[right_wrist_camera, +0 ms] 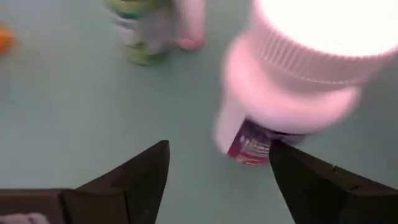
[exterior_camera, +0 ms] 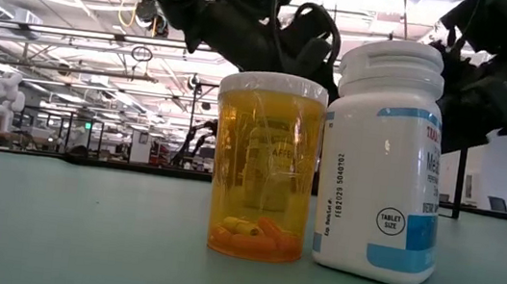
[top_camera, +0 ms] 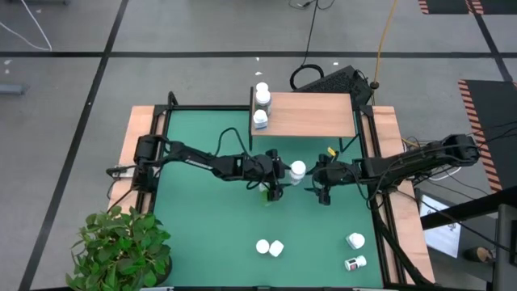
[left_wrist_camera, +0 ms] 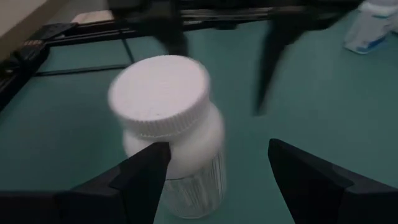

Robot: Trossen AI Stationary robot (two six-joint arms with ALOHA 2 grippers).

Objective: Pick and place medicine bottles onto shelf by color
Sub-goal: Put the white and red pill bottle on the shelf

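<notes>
1. From above, you see both claws meeting mid-table around a white-capped bottle (top_camera: 297, 170): left claw (top_camera: 279, 171) on its left, right claw (top_camera: 321, 176) on its right. Two bottles stand on the shelf (top_camera: 311, 113).
2. At table height, an orange bottle (exterior_camera: 264, 168) stands beside a white one (exterior_camera: 384, 158) reading "TABLET SIZE"; its brand is cut off.
3. Your left wrist shows released fingers (left_wrist_camera: 140, 180) flanking the bottle.
4. Right wrist: fingers apart, label blurred.

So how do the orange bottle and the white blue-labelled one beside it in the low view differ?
The orange bottle is see-through amber, with orange pills lying at its bottom; the white bottle is opaque with a blue-banded label. The orange one is shorter and narrower, the white one taller with a ribbed cap. Both stand upright, side by side on the green table.
</notes>
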